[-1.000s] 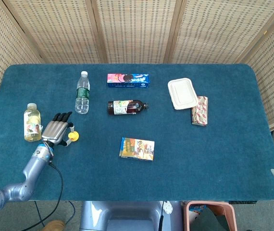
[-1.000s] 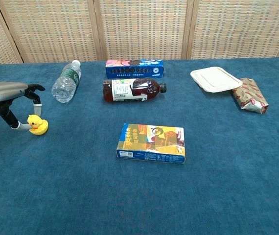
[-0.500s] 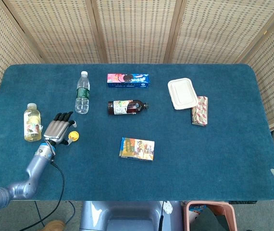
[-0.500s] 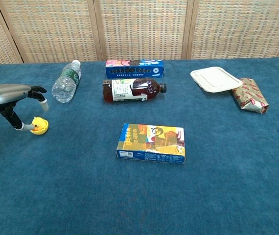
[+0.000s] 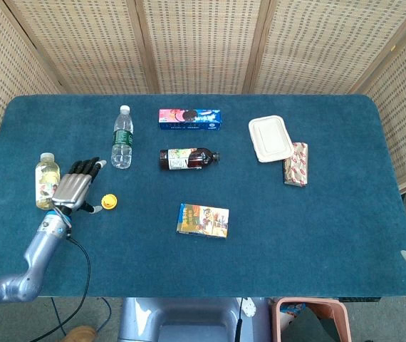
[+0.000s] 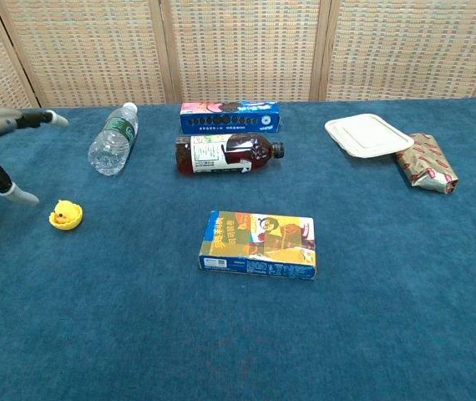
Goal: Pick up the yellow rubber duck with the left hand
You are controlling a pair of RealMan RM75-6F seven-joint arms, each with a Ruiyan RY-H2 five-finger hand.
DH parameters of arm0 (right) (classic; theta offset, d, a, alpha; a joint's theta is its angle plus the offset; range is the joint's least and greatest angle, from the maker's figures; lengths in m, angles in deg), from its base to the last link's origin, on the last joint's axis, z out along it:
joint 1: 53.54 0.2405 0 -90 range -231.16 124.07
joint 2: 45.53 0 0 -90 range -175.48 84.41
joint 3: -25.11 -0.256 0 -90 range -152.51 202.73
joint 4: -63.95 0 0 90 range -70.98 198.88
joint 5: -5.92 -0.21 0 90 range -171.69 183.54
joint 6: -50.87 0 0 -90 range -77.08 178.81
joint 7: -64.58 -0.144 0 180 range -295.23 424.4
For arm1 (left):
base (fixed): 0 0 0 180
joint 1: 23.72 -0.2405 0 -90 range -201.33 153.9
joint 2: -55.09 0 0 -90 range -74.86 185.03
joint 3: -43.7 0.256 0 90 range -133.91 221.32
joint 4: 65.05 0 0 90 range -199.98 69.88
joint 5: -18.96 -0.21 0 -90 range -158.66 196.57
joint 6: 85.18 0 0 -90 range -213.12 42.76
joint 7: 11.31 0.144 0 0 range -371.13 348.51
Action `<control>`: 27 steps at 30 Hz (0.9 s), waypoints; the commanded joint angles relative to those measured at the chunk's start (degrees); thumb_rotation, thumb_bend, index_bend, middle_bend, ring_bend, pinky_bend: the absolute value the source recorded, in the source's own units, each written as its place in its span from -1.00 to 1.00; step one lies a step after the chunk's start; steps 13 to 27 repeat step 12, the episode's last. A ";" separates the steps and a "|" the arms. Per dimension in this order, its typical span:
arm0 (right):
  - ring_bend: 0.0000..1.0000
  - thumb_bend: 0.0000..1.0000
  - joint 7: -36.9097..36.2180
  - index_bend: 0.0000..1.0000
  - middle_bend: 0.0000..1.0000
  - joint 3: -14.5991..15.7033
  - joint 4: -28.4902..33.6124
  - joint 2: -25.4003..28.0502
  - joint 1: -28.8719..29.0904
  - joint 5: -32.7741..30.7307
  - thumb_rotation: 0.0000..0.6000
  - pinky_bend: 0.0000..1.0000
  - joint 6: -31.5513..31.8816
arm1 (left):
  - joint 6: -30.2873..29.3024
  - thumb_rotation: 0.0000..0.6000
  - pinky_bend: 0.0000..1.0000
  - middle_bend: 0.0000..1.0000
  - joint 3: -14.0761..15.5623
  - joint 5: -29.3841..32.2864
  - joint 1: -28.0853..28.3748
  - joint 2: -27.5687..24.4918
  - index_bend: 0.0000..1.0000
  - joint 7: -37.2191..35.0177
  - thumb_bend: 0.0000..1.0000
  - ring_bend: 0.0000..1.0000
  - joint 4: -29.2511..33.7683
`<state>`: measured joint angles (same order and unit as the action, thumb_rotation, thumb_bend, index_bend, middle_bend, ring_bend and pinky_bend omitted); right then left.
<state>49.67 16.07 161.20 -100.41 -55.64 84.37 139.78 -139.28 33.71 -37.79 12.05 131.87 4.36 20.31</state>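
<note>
- We see our left hand (image 5: 73, 189) hovering with fingers spread, holding nothing.
- The yellow rubber duck (image 5: 108, 202) sits on the blue counter (image 5: 317, 235) just beside the hand's thumb.
- A yellow drink bottle (image 5: 46, 180) lies just left of our hand.

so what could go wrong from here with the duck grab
The left hand is open and apart from the yellow rubber duck, which sits on the blue cloth. A fresh approach might nudge the small, light duck away instead of pinching it.

The yellow drink bottle lies right beside the hand on its far side from the duck; a sideways adjustment could bump or roll it.
</note>
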 commanded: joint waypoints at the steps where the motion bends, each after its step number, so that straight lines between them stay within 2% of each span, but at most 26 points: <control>1: -1.00 -1.00 -0.33 -1.00 -1.00 0.06 -0.02 0.15 -0.14 0.20 1.00 -1.00 0.19 | -10.84 1.00 -1.00 -1.00 0.49 -6.61 -7.75 -8.89 -1.00 -5.70 -1.00 -1.00 9.62; 5: -1.00 -1.00 -0.40 -1.00 -1.00 0.30 -0.05 0.21 -0.30 0.92 1.00 -1.00 0.58 | -23.08 1.00 -1.00 -1.00 3.92 -14.23 -16.09 -14.43 -1.00 -8.71 -1.00 -1.00 15.66; 8: -1.00 -1.00 -0.12 -1.00 -1.00 0.48 -0.04 0.13 -0.29 1.50 1.00 -1.00 0.81 | -28.70 1.00 -1.00 -1.00 7.68 -19.57 -20.91 -16.58 -1.00 -9.66 -1.00 -1.00 17.36; 12: -1.00 -1.00 0.28 -1.00 -1.00 0.66 -0.13 -0.02 -0.23 1.77 1.00 -1.00 0.76 | -33.15 1.00 -1.00 -1.00 10.57 -23.82 -24.76 -17.23 -1.00 -9.68 -1.00 -1.00 17.48; 27: -1.00 -1.00 0.28 -1.00 -1.00 0.66 -0.13 -0.02 -0.23 1.77 1.00 -1.00 0.76 | -33.15 1.00 -1.00 -1.00 10.57 -23.82 -24.76 -17.23 -1.00 -9.68 -1.00 -1.00 17.48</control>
